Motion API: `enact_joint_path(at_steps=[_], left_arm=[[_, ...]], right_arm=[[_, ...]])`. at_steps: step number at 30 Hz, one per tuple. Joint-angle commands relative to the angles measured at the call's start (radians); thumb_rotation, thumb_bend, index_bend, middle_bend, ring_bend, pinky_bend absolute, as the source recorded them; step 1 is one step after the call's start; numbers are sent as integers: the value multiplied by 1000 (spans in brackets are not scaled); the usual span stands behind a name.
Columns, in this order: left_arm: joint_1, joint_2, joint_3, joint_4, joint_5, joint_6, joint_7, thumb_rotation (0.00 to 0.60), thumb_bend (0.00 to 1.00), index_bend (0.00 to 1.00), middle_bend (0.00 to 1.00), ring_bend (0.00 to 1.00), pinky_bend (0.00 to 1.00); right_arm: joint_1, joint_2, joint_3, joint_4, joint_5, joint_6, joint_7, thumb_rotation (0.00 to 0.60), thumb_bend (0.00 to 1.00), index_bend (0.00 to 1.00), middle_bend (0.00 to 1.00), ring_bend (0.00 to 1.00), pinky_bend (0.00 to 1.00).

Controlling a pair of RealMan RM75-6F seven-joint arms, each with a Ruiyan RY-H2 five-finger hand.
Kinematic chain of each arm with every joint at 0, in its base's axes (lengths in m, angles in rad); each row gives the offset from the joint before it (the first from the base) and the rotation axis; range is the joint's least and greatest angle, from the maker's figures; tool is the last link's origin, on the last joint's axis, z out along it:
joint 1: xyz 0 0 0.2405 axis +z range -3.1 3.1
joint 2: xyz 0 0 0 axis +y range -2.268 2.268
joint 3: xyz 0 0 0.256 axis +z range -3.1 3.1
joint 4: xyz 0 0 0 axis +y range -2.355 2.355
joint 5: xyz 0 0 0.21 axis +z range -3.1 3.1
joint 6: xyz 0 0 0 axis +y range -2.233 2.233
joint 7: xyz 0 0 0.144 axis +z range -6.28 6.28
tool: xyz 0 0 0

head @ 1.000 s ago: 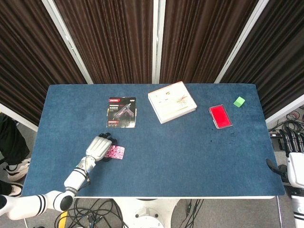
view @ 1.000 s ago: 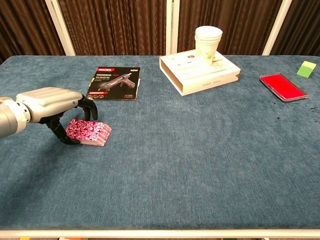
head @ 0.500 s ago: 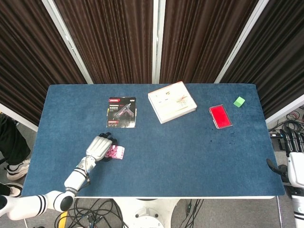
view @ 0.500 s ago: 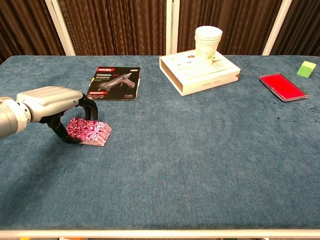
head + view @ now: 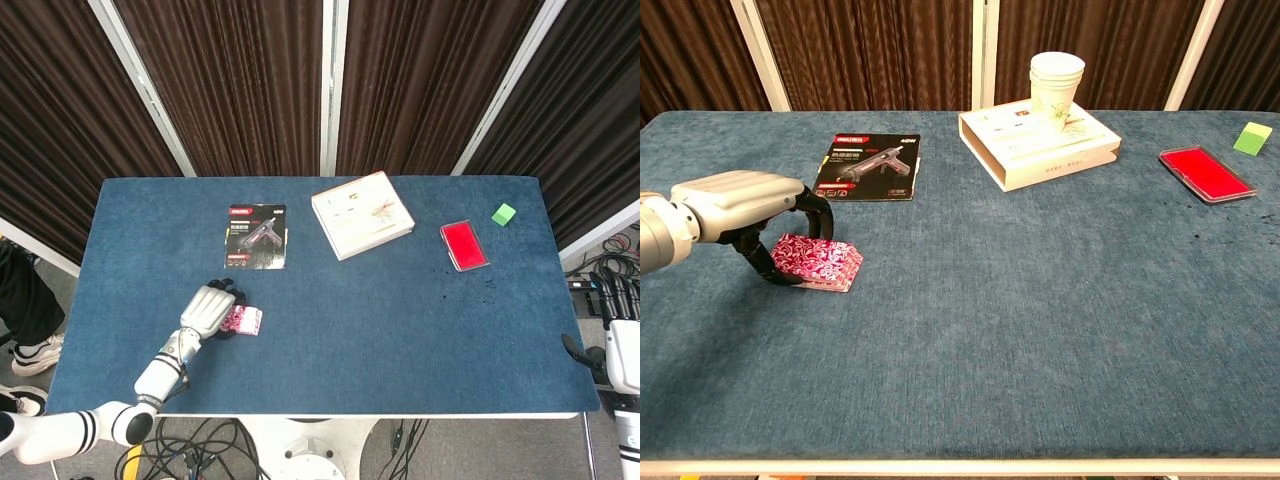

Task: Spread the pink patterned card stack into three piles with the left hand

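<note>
The pink cards (image 5: 820, 262) lie in one stack on the blue table (image 5: 1040, 300), near its front left part, and the left hand (image 5: 740, 205) sits over the stack's left end with its dark fingers (image 5: 816, 212) curled down around the cards, gripping them. Behind the cards lies a flat pack with a glue gun picture (image 5: 869, 165), and farther right a white box (image 5: 1040, 143) has paper cups (image 5: 1056, 90) standing on it. Far to the right are a red case (image 5: 1205, 173) and a small green block (image 5: 1252, 137), and only a bit of the right hand (image 5: 612, 300) shows at the edge of the head view, so I cannot tell how its fingers are.
</note>
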Motion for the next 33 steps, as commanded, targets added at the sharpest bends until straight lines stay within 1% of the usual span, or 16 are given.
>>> enact_joint_path(at_steps=[1,11,19,24,29,33], left_arm=[[4,0,0,5,11,0,-21,600,248,386,414,144,209],[18,7,-2,18,57,5,-105,600,248,401,429,158,209],[23,17,-9,18,69,12,-126,600,249,401,429,159,209],[31,46,-21,21,60,22,-134,600,248,400,429,158,209],[43,71,-28,55,58,45,-127,600,249,401,429,158,209],[53,77,-40,89,50,49,-160,600,248,401,429,159,209]], right_arm=[[0,0,0,0,0,-1,0,600,126,16,0,0,0],[2,-1,1,0,4,-5,-3,600,125,16,0,0,0],[3,0,1,0,5,-7,-2,600,126,16,0,0,0],[3,0,1,0,6,-7,-1,600,126,16,0,0,0],[4,-2,0,0,6,-11,-5,600,126,16,0,0,0],[5,-6,1,1,10,-10,-15,600,125,16,0,0,0]])
